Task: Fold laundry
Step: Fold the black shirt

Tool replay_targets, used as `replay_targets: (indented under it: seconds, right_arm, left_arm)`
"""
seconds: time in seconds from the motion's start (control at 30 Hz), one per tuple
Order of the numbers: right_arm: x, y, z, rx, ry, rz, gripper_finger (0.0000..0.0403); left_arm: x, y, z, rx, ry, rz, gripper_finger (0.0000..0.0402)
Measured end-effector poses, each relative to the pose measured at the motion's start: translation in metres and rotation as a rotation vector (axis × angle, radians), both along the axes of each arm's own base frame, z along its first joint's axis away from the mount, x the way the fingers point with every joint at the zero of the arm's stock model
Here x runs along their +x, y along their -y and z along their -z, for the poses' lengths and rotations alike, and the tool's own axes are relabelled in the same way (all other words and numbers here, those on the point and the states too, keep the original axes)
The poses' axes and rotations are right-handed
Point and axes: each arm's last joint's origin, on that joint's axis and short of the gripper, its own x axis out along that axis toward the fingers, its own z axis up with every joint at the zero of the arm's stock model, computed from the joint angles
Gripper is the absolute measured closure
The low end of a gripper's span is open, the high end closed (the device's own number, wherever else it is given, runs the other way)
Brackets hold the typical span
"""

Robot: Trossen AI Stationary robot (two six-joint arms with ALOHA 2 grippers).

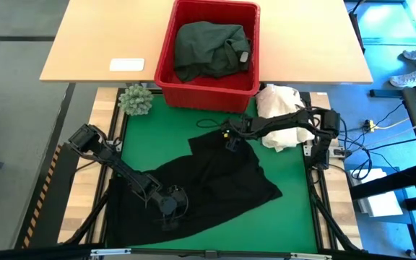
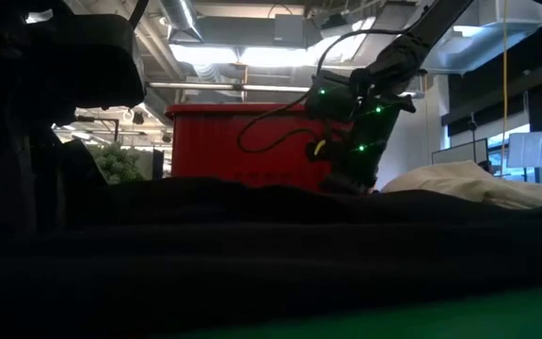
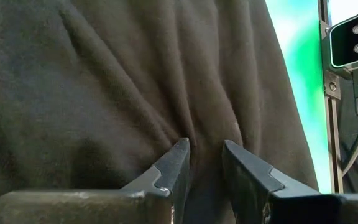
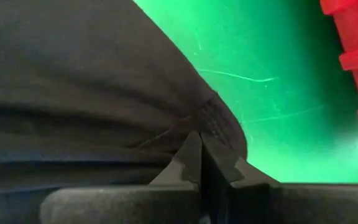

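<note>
A black garment (image 1: 219, 180) of the laundry lies spread on the green mat (image 1: 295, 217). My left gripper (image 1: 169, 214) is down on its near left part, fingers closed on a gather of the cloth (image 3: 205, 152). My right gripper (image 1: 230, 141) is at the garment's far edge, shut at the hem (image 4: 199, 140); in the low view it shows in front of the basket (image 2: 346, 179). A dark green garment (image 1: 211, 45) lies bunched in the red basket (image 1: 166, 65). My left gripper pinches a raised fold of the black cloth (image 3: 204, 134) between its two fingers, coming slanting down from the table's left. Creases run toward the fingertips (image 3: 180, 152). The rest of the garment lies on the mat. My right gripper is shut on the garment's far hem (image 4: 219, 127), slanting down from the table's right. Small wrinkles run to its fingertips (image 4: 191, 146). How much cloth lies between them does not show.
The red basket stands just beyond the mat's far edge on a wooden table (image 1: 100, 43). A cream-white cloth heap (image 1: 276, 105) lies under my right arm at the far right. A green spiky plant (image 1: 136, 100) sits at the far left corner.
</note>
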Motion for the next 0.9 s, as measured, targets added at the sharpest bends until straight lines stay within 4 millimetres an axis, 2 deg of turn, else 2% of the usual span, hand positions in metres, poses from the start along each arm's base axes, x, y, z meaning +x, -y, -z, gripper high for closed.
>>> replay_targets:
  seconds: [0.17, 0.33, 0.4, 0.57, 0.9]
  right_arm:
    - [-0.001, -0.002, -0.01, 0.019, 0.042, -0.024, 0.0402]
    - [0.001, -0.003, -0.036, 0.035, 0.175, -0.084, 0.0402]
    - [0.004, -0.003, -0.04, 0.052, 0.22, -0.113, 0.0402]
    - [0.01, -0.003, -0.038, 0.055, 0.257, -0.148, 0.0402]
    - [0.017, 0.0, -0.018, 0.09, 0.244, -0.185, 0.0402]
  left_arm:
    - [0.0, 0.0, 0.0, -0.001, 0.0, 0.0, 0.0307]
    - [-0.001, 0.002, 0.0, 0.0, 0.001, 0.003, 0.0307]
    - [-0.001, 0.002, 0.0, 0.0, 0.002, 0.003, 0.0307]
    - [-0.001, 0.002, 0.0, -0.001, 0.002, 0.003, 0.0307]
    - [-0.001, 0.003, 0.0, -0.007, 0.008, 0.006, 0.0307]
